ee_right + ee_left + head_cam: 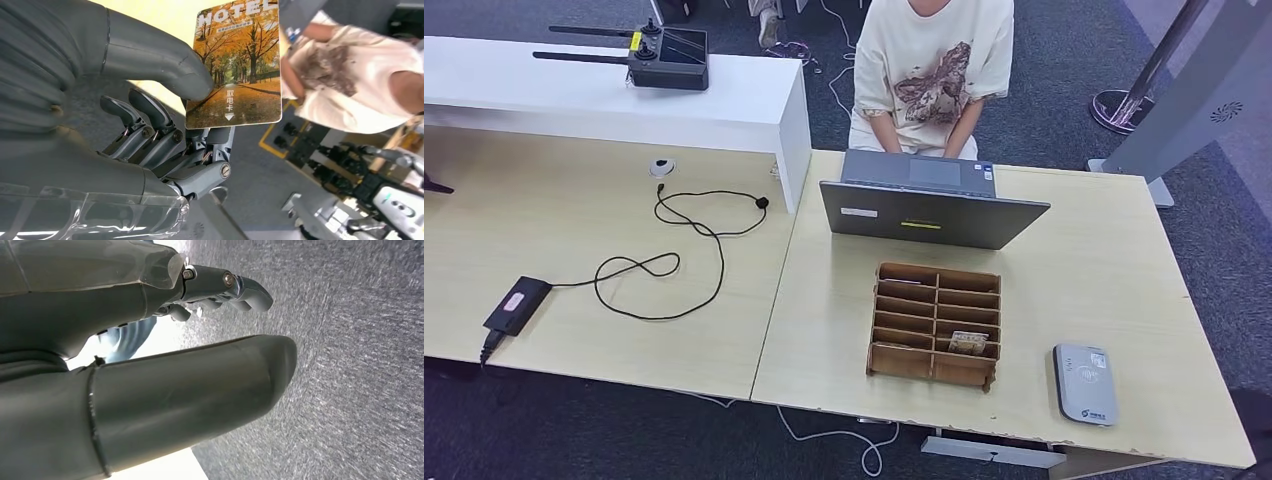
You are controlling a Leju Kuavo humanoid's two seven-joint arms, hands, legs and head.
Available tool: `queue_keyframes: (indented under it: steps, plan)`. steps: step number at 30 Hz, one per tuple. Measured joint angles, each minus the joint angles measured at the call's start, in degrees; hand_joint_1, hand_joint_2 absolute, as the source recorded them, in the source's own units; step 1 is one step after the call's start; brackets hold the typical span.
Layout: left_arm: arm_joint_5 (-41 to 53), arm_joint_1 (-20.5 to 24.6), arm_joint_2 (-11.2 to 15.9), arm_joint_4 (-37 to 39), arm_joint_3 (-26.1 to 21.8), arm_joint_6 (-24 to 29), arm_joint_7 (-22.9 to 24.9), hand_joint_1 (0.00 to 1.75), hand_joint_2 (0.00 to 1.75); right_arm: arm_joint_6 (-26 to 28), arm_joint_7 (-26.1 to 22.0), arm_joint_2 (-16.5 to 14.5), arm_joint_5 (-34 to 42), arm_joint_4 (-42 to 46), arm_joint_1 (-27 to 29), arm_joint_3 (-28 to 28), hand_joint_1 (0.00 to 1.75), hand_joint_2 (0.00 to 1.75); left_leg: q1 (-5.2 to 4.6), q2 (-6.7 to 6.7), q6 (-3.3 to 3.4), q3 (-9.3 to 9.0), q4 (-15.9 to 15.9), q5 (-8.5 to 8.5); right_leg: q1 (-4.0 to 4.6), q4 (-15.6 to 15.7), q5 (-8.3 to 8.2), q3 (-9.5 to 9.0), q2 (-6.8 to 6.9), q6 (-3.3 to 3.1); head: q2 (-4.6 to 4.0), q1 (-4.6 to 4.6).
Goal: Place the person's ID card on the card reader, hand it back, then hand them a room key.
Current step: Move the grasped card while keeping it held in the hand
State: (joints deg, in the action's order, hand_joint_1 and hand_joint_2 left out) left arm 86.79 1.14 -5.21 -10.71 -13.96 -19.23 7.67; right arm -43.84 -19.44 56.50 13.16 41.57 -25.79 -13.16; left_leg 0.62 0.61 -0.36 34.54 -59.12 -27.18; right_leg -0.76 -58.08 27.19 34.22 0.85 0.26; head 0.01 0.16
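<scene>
My right hand (150, 135) pinches a hotel room key card (237, 65), printed with autumn trees, between thumb and finger. Beyond the card is a person in a cream printed T-shirt (360, 75). That person (932, 70) sits at the far side of the table behind a grey laptop (929, 200). The grey-white card reader (1085, 383) lies near the table's front right edge with nothing on it. A wooden slotted card box (935, 325) stands in front of the laptop, with one card (967, 343) in a lower right slot. My left hand (150, 365) hangs over grey carpet, fingers apart, holding nothing.
A white counter (604, 95) at the back left carries a black device with antennas (664, 55). A black power brick (516, 305) with a looping cable (659, 270) lies on the left table. A stanchion base (1124, 105) stands on the carpet at the far right.
</scene>
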Motion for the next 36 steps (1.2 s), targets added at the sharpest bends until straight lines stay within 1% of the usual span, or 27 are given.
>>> queue_keyframes:
  steps: [1,3,4,6,7,9,13,16,17,19,22,24,26,28,29,30,32,34,36]
  plan:
    - [0.0,0.01,-0.02,0.0,0.4,-0.08,0.12,0.0,0.0,0.45,-0.08,-0.27,-1.54,1.46,2.51,-1.92,1.75,1.75,0.0,0.01,0.0,0.01,0.01,0.0,0.0,0.0,0.01,0.0,0.02,0.01,-0.01,0.01]
    - [0.0,0.05,-0.07,0.0,1.15,-0.36,0.47,0.0,0.0,1.42,-0.15,-1.76,-6.27,4.74,7.12,-6.51,1.75,1.75,0.0,0.03,0.0,0.02,0.03,-0.01,-0.01,-0.01,0.02,0.0,0.05,0.01,0.0,-0.01]
    - [0.0,0.08,-0.12,0.0,1.56,-0.52,0.7,0.0,0.0,2.09,-0.11,-2.91,-8.98,6.37,9.02,-8.83,1.75,1.75,0.01,0.03,-0.01,0.02,0.03,-0.01,0.01,-0.01,0.02,0.0,0.05,0.01,0.0,-0.01]
    - [0.0,0.18,-0.27,0.0,2.58,-0.82,1.16,0.0,0.0,3.84,0.49,-6.22,-15.11,10.12,11.8,-13.8,1.75,1.75,0.02,0.02,-0.01,-0.02,0.04,0.0,0.01,-0.01,0.02,0.0,0.04,0.01,0.0,-0.02]
    - [0.0,0.23,-0.38,0.0,3.18,-0.94,1.39,0.0,0.0,4.45,1.11,-8.13,-18.05,12.2,12.9,-16.29,1.75,1.75,0.03,0.03,-0.01,-0.04,0.04,0.0,0.02,-0.01,0.02,0.0,0.03,0.0,0.0,-0.01]
    - [0.0,0.3,-0.54,0.0,4.52,-1.12,1.68,0.0,0.0,4.28,2.73,-13.07,-23.6,17.98,15.5,-21.7,1.75,1.75,0.09,0.07,-0.02,-0.07,0.05,0.01,0.07,-0.01,0.04,-0.03,0.07,-0.01,-0.01,-0.01]
    - [0.0,0.21,-0.62,0.0,7.95,-1.09,1.77,0.0,0.0,0.68,4.88,-26.1,-33.47,33.75,21.36,-33.96,1.75,1.75,0.13,0.22,-0.04,-0.08,0.06,0.01,0.12,-0.02,0.17,-0.06,0.25,-0.12,0.0,-0.03]
    - [0.0,0.13,-0.6,0.0,10.11,-1.01,1.77,0.0,0.0,-0.53,5.21,-33.54,-37.09,42.87,24.09,-40.77,1.75,1.75,0.09,0.12,-0.13,-0.14,0.1,-0.06,0.09,-0.06,0.23,-0.04,0.13,-0.17,-0.01,-0.03]
    - [0.0,0.14,-0.6,0.0,10.62,-1.01,1.77,0.0,0.0,-0.83,5.31,-35.41,-38.1,45.24,24.76,-42.35,1.75,1.75,0.09,0.05,-0.16,-0.17,0.11,-0.08,0.08,-0.06,0.24,-0.04,0.05,-0.18,-0.01,-0.02]
    - [-0.03,0.16,-0.6,0.0,11.22,-1.01,1.79,0.0,0.0,-1.24,5.45,-38.09,-40.33,48.75,25.82,-44.33,1.75,1.75,0.08,-0.08,-0.16,-0.19,0.13,-0.09,0.06,-0.06,0.25,-0.04,-0.08,-0.21,-0.01,-0.02]
    - [-0.1,0.16,-0.61,0.0,11.43,-1.0,2.01,0.0,0.0,-1.47,5.51,-40.42,-43.44,52.07,26.44,-45.06,1.75,1.75,0.06,-0.33,-0.14,-0.25,0.14,-0.11,0.04,-0.05,0.25,-0.04,-0.29,-0.21,-0.01,-0.02]
    - [-0.15,0.19,-0.6,0.0,11.43,-0.98,2.2,0.0,0.0,-1.52,5.55,-40.91,-44.51,52.75,26.55,-44.99,1.75,1.75,0.03,-0.38,-0.12,-0.27,0.14,-0.12,-0.01,-0.05,0.23,-0.05,-0.33,-0.18,-0.01,-0.01]
    - [-0.17,0.2,-0.56,0.0,11.43,-0.99,2.31,0.0,0.0,-1.7,5.56,-40.53,-44.86,52.56,26.59,-44.78,1.75,1.75,0.0,-0.38,-0.1,-0.28,0.12,-0.12,-0.05,-0.04,0.21,-0.06,-0.32,-0.14,-0.01,0.0]
    - [-0.19,0.24,-0.51,0.0,11.43,-1.07,2.33,0.0,0.0,-2.77,5.56,-39.05,-44.62,51.66,26.62,-44.54,1.75,1.75,-0.03,-0.38,-0.09,-0.28,0.09,-0.12,-0.1,-0.04,0.18,-0.08,-0.32,-0.1,0.0,0.0]
    - [-0.2,0.26,-0.46,0.0,11.43,-1.16,2.33,0.0,0.0,-3.86,5.56,-37.72,-44.08,50.81,26.62,-44.41,1.75,1.75,-0.04,-0.37,-0.06,-0.28,0.08,-0.13,-0.13,-0.04,0.16,-0.08,-0.32,-0.08,0.0,-0.01]
    - [-0.23,0.3,-0.4,0.0,11.43,-1.3,2.31,0.0,0.0,-5.42,5.57,-35.78,-43.14,49.52,26.59,-44.23,1.75,1.75,-0.06,-0.37,-0.04,-0.27,0.08,-0.14,-0.17,-0.04,0.15,-0.09,-0.32,-0.05,0.0,-0.01]
    - [-0.32,0.37,-0.21,0.0,11.43,-1.55,2.26,0.0,0.0,-8.88,5.65,-30.65,-40.35,45.88,26.13,-43.52,1.75,1.75,-0.11,-0.37,0.02,-0.24,0.07,-0.16,-0.24,-0.04,0.11,-0.1,-0.33,0.01,0.0,-0.01]
    - [-0.46,0.42,0.0,0.0,11.43,-1.66,2.24,0.0,0.0,-11.25,5.96,-24.37,-36.46,40.93,24.55,-41.74,1.75,1.75,-0.18,-0.39,0.06,-0.21,0.07,-0.17,-0.32,-0.05,0.08,-0.12,-0.36,0.07,0.0,-0.03]
    - [-0.64,0.48,0.15,0.0,11.43,-1.68,2.23,0.0,0.0,-11.64,6.54,-18.16,-31.97,35.4,21.8,-38.19,1.75,1.75,-0.29,-0.45,0.09,-0.23,0.07,-0.17,-0.37,-0.05,0.05,-0.13,-0.43,0.1,-0.01,-0.05]
